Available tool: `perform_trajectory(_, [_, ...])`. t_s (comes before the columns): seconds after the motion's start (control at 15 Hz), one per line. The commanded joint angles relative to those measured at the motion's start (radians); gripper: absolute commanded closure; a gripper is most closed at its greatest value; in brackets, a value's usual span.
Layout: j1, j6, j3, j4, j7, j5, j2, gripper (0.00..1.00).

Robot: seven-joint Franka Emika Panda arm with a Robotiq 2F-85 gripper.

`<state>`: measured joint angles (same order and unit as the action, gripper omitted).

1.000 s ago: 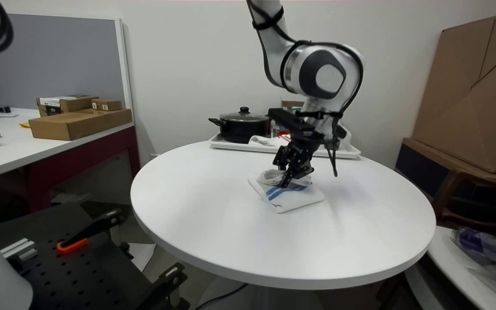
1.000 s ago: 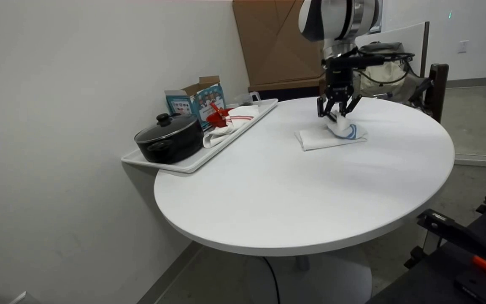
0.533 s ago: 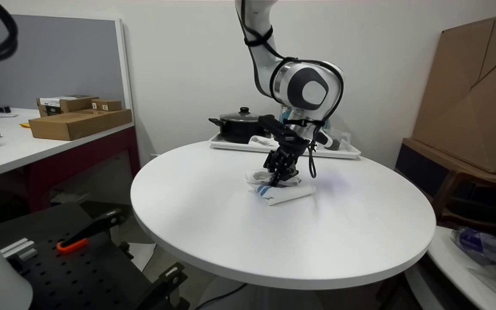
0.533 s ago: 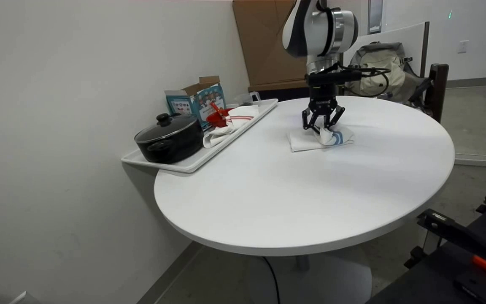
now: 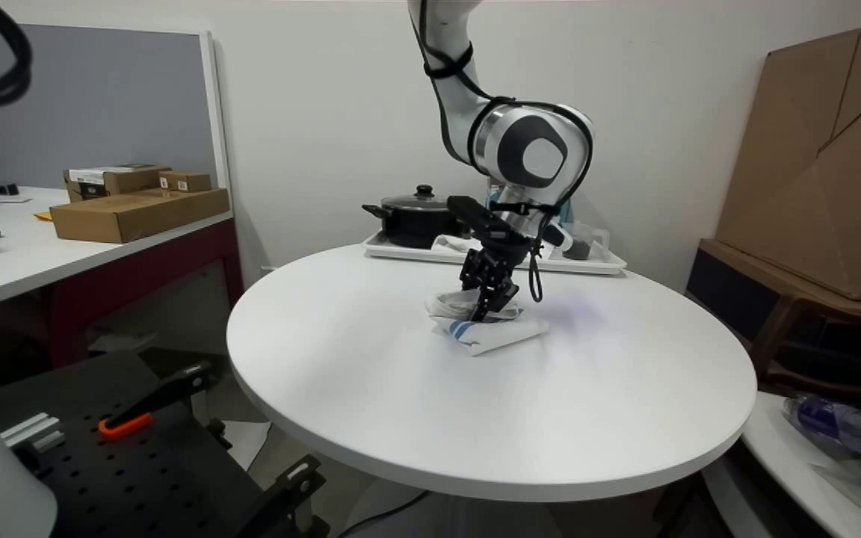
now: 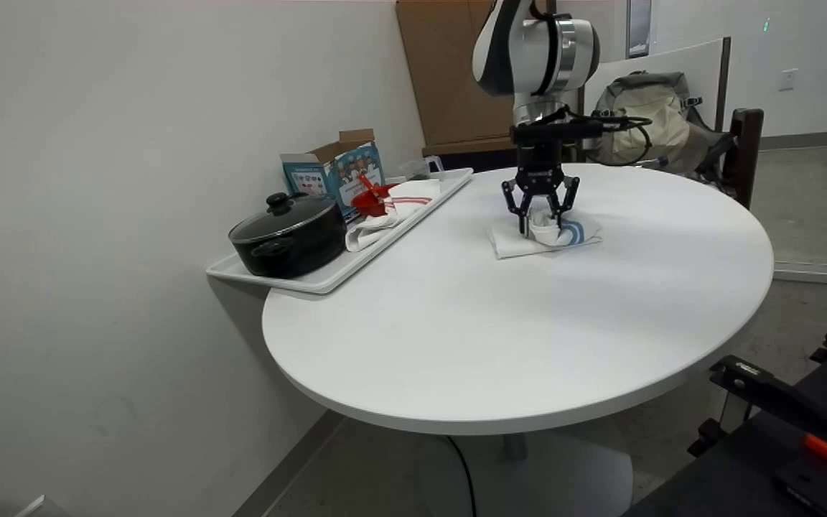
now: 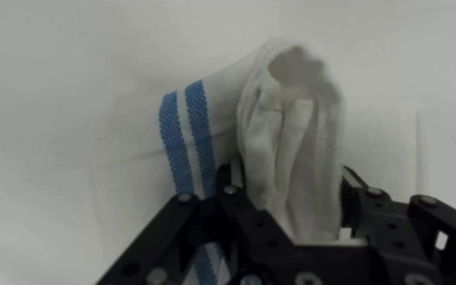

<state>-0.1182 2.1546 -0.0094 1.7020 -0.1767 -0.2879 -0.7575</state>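
1. My end effector [image 7: 289,174] points down into the towel [image 6: 547,235], its fingers [image 7: 223,178] spread apart on either side of a raised fold [image 7: 291,158]. They stand right up against it, but I see no pinch.
2. The towel lies folded on the round white surface [image 6: 500,337], flat layers underneath, the fold standing above them. In the wrist view, blue stripes [image 7: 202,138] run beside that fold.
3. I judge it light, soft and limp: nothing to break and not slippery, though loose layers could slide over one another.
4. The raised fold looks the best place to take hold, low and across its thickness, with every layer between my fingers. The flat edges would be harder to get under.
5. Apart from the towel, a white tray [image 6: 338,271] carries a black pot [image 6: 288,240] and an open box [image 6: 360,176].
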Motion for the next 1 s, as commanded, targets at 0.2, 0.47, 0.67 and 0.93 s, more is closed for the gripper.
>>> perform_trajectory(0.2, [-0.006,-0.004,0.01,0.008,0.035,-0.019,0.063,0.0])
perform_trajectory(0.47, [-0.029,-0.033,0.016,-0.005,0.09,-0.026,0.165,0.0])
perform_trajectory(0.67, [-0.046,-0.077,0.026,0.033,0.172,-0.03,0.273,0.0])
perform_trajectory(0.93, [-0.057,-0.282,0.012,0.088,0.306,0.003,0.412,0.0])
